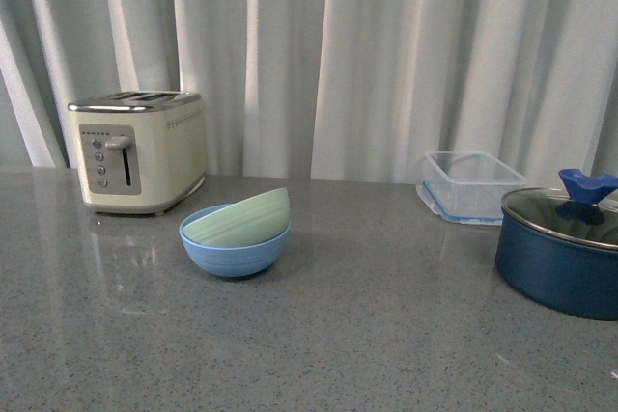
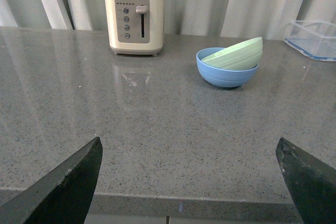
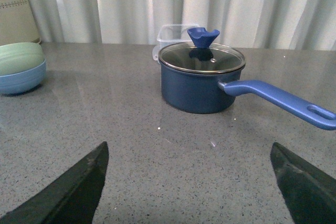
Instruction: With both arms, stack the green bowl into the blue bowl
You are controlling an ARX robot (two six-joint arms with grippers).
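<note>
The pale mint-green bowl (image 1: 241, 218) sits tilted inside the light blue bowl (image 1: 235, 253) on the grey counter, left of centre in the front view. Both also show in the left wrist view, the green bowl (image 2: 235, 56) in the blue bowl (image 2: 226, 75), and at the edge of the right wrist view, green bowl (image 3: 20, 57) and blue bowl (image 3: 21, 80). No arm shows in the front view. My left gripper (image 2: 189, 182) is open and empty near the counter's front edge, far from the bowls. My right gripper (image 3: 189, 182) is open and empty over bare counter.
A cream toaster (image 1: 140, 151) stands at the back left. A clear plastic container (image 1: 470, 185) stands at the back right. A dark navy pot with glass lid (image 1: 563, 253) and long blue handle (image 3: 278, 100) sits at the right. Curtains hang behind the counter (image 1: 367, 335).
</note>
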